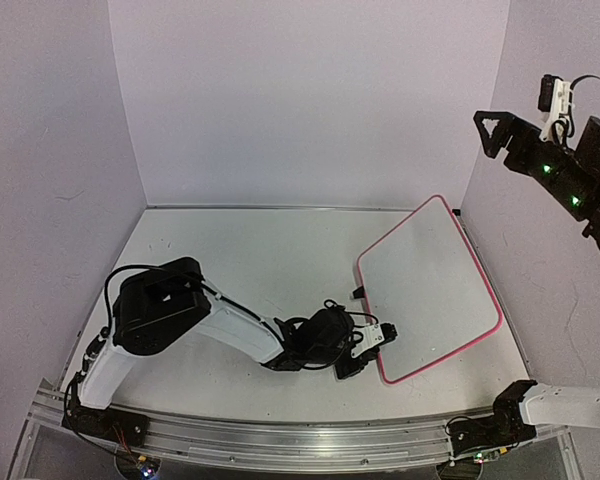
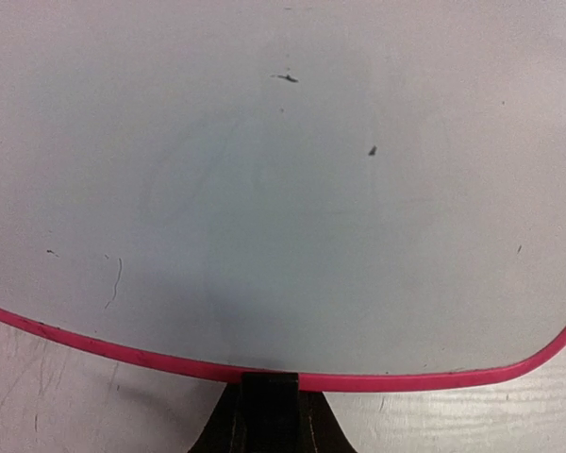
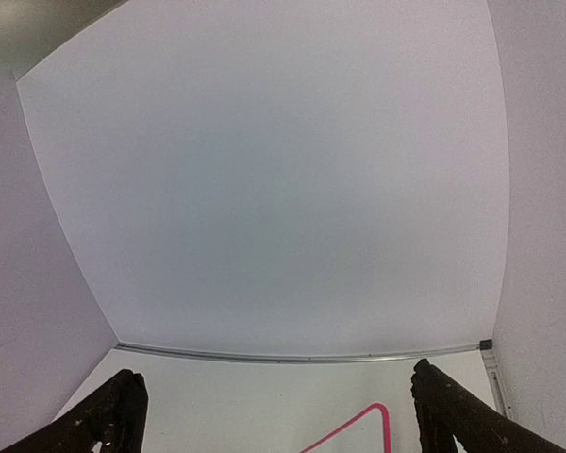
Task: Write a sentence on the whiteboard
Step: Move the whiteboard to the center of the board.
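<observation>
- The whiteboard (image 1: 430, 290) lies skewed at the 3 o'clock side of the table (image 1: 230, 260), with nothing written on it, only dark specks (image 2: 372, 150).
- The left gripper (image 1: 375, 345) looks clenched on the pink rim (image 2: 123, 351) at the board's 7 o'clock edge. The bite is shallow, so a tug may slip it free or swing the board.
- The right gripper (image 1: 495, 130) hangs high at 2 o'clock, released and empty. No marker shows, so writing may stall.
</observation>
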